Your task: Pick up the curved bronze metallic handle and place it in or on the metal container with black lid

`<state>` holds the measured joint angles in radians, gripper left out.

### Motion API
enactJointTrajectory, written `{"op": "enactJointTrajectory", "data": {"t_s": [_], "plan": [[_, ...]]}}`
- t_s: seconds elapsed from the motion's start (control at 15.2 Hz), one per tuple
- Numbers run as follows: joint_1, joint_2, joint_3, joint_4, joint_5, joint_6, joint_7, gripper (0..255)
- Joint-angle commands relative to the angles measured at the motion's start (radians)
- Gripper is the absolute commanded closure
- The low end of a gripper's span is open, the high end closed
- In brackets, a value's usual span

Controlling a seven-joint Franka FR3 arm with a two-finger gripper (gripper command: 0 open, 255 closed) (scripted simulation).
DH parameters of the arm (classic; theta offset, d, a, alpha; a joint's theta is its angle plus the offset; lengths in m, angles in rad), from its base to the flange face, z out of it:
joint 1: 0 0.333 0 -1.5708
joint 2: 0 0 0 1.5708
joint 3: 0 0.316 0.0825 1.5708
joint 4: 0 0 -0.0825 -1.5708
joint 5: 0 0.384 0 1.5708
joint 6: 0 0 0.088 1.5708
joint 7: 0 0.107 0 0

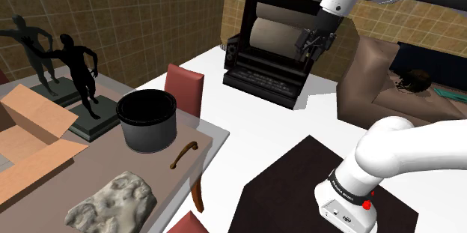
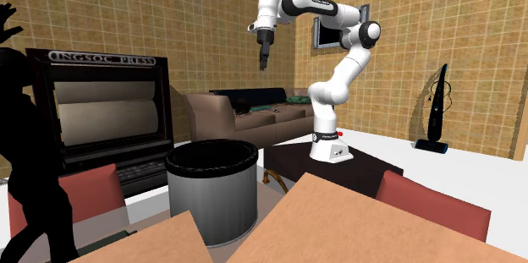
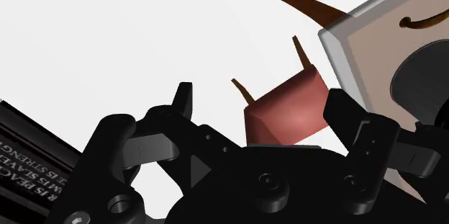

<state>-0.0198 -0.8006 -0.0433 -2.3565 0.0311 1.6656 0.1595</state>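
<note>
The curved bronze handle (image 1: 183, 153) lies flat near the table's edge, just to the shoulder view's right of the container (image 1: 147, 121). That container is a grey metal cylinder with a black rim, standing upright on the table (image 1: 196, 135). My gripper (image 1: 314, 46) hangs high in the air, far from both, in front of a black printing press. Its fingers stand apart with nothing between them. In the wrist view the handle (image 3: 422, 21) and the container's dark rim (image 3: 421, 71) lie on the table beyond the gripper (image 3: 260, 96). The second exterior view has the gripper (image 2: 264, 57) well above and behind the container (image 2: 211, 189).
On the table also stand two dark statues (image 1: 78, 82), an open cardboard box (image 1: 30, 138) and a pale rock (image 1: 112, 203). Red chairs (image 1: 185, 89) flank the table. The printing press (image 1: 273, 44) and a brown sofa (image 1: 374, 82) stand behind on the white floor.
</note>
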Motion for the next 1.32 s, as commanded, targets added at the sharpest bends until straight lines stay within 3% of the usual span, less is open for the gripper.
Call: {"op": "enactJointTrajectory", "data": {"t_s": [0.0,0.66,1.25], "plan": [[0.0,0.0,0.0,0.0,0.0,0.0,0.0,0],[0.0,-0.086,0.273,-0.216,0.175,0.153,0.433,0],[-0.013,0.041,0.568,-0.242,0.333,0.345,0.833,0]]}}
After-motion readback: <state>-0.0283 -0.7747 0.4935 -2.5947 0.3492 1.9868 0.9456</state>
